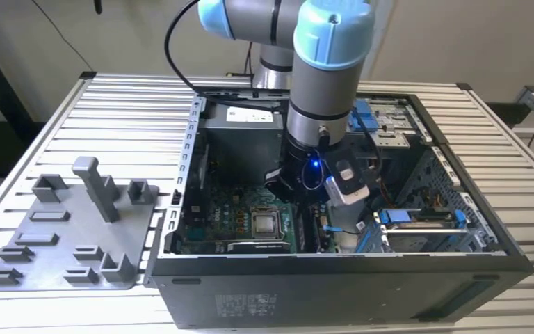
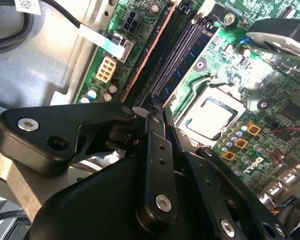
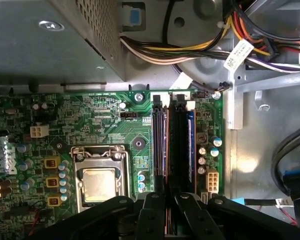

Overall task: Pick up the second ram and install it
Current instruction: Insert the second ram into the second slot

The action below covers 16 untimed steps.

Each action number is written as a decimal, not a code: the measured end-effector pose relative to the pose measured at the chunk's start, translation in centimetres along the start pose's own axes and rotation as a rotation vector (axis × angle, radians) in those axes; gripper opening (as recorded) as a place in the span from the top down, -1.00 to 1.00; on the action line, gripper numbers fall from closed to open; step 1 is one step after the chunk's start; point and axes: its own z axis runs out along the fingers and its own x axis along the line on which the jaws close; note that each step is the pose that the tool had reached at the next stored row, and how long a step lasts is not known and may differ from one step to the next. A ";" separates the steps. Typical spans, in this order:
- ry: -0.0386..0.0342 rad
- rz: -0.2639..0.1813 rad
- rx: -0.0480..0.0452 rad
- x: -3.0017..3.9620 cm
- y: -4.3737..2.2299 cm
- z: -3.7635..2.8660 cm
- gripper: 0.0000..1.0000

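Between the fingertips point(image 3: 150, 210) of the gripper point(image 3: 170, 200), low inside the open computer case point(image 1: 341, 268), sits the second ram point(image 3: 169, 226). It shows as a thin strip seen edge-on, and most of it is hidden by the black fingers. The fingers are drawn in tight on it with only that sliver between them. The same pinch shows in the second wrist view at the gripper point(image 2: 158, 108).

The stick lines up lengthwise with the long black memory slots point(image 3: 179, 145), directly over their near end. Cannot tell whether its lower edge is touching a slot or is seated. The slots point(image 2: 175, 55) run away from the fingertips in both wrist views.

Beside the slots on the green motherboard point(image 3: 105, 115) is the processor socket point(image 3: 100, 182) with its metal frame, well clear of the fingers. A bundle of yellow, orange and black cables point(image 3: 190, 47) crosses beyond the far end of the slots.

Exterior view: the arm point(image 1: 327, 90) reaches straight down into the case. A grey fixture plate point(image 1: 63, 236) lies on the slatted table point(image 1: 128, 104), just beside the case on the exterior view's left.
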 end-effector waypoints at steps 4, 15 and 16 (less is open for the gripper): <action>-0.0001 0.000 0.0010 0.00 0.00 0.02 0.72; -0.0131 -0.003 0.0059 0.00 0.00 -0.06 0.72; -0.0150 -0.003 0.0058 0.00 0.00 -0.06 0.72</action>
